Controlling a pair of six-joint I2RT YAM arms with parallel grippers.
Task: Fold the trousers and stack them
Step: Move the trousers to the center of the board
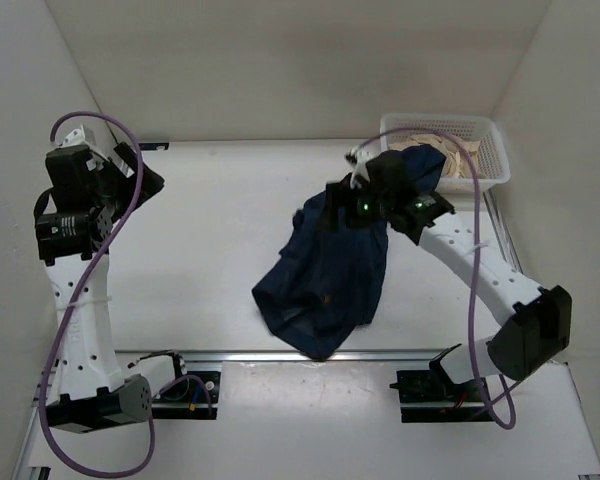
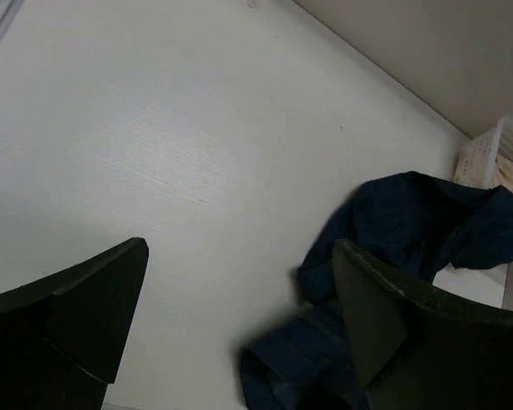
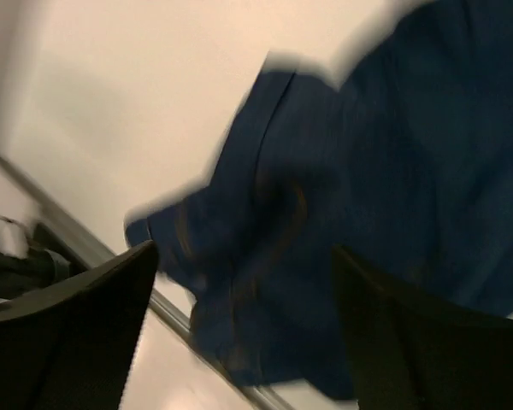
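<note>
The dark navy trousers [image 1: 325, 290] lie in a crumpled heap right of the table's centre, one end trailing up toward the white basket and the other reaching the near rail. My right gripper [image 1: 358, 203] hovers over their upper part. In the right wrist view its fingers stand wide apart, and the trousers [image 3: 368, 171] show blurred below my right gripper [image 3: 244, 249], with nothing pinched. My left gripper [image 1: 130, 172] is raised at the far left, well away. In its wrist view my left gripper [image 2: 239, 249] is open over bare table, the trousers [image 2: 410, 222] off to its right.
A white slatted basket [image 1: 485, 140] with pale cloth inside stands at the back right corner, and the basket [image 2: 496, 154] also shows in the left wrist view. A metal rail [image 1: 240, 355] runs along the table's near edge. White walls enclose three sides.
</note>
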